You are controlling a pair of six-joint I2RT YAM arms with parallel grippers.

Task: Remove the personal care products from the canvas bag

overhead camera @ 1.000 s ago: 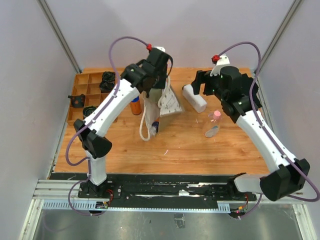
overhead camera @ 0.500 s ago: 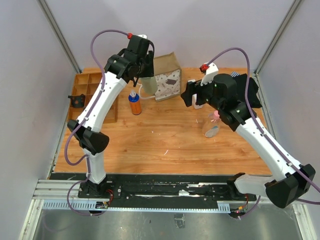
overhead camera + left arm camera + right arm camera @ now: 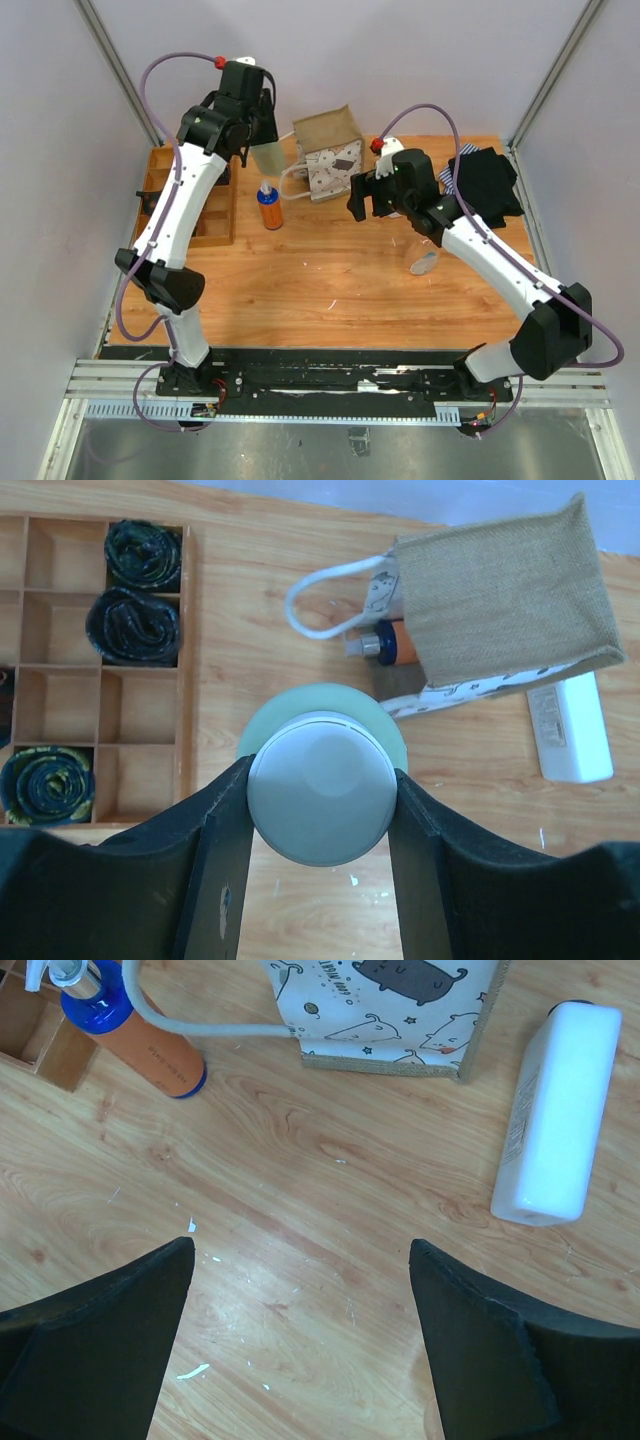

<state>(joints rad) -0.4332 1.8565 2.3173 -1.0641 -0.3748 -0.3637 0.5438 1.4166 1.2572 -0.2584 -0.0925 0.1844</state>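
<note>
The left gripper (image 3: pixel 320 780) clamps the olive-beige bottle (image 3: pixel 322 820) between tray (image 3: pixel 190 680) and bag (image 3: pixel 500 610) (right gripper (image 3: pixel 300 1248) gapes wide over bare tabletop (image 3: pixel 330 1190)).

Canvas bag (image 3: pixel 505 595) lies on its side at the far edge, mouth toward the wooden tray (image 3: pixel 140 705). Mouth partly blocked: lying orange bottle (image 3: pixel 388 643) pokes out and rope handle (image 3: pixel 230 1030) loops across the approach. Standing orange bottle (image 3: pixel 269 207) is at that loop. White bottle (image 3: pixel 557 1110) lies just beside the bag's other side. Black garment (image 3: pixel 487 180) fills the far right corner. Clear bottle (image 3: pixel 424 260) stands right of centre. Near half of table (image 3: pixel 330 300) is bare wood, an open passage.
</note>
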